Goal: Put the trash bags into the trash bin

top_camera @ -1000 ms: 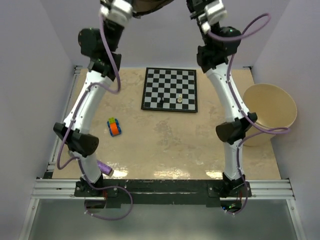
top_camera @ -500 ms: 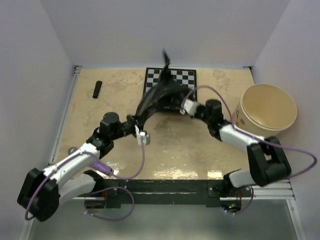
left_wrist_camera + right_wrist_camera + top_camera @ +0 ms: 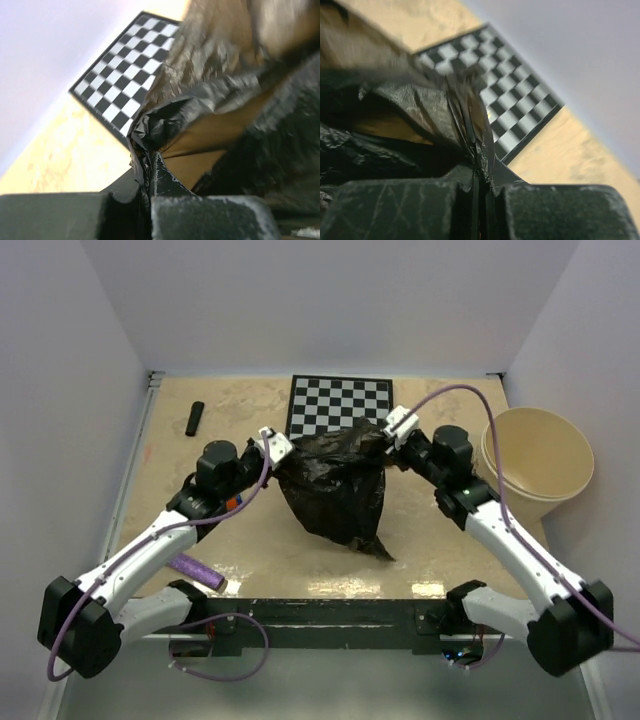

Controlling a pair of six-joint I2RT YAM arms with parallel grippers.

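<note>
The cream bin (image 3: 540, 465) stands upright at the right edge of the counter (image 3: 430, 540), apart from the black bag (image 3: 335, 490). The bag hangs spread between both arms at mid-counter, covering the chessboard's (image 3: 340, 405) near edge; its lower tip seems to touch the counter. The left fingers (image 3: 210, 215) and right fingers (image 3: 560, 210) each pinch a top corner tight. A short black roll (image 3: 194, 418) lies far left.

Your left gripper (image 3: 276, 448) and right gripper (image 3: 392, 432): both arms stretched forward, angled inward, wrists facing each other. Each jaw pair clamped tight on the trash bag (image 3: 335, 490).
</note>
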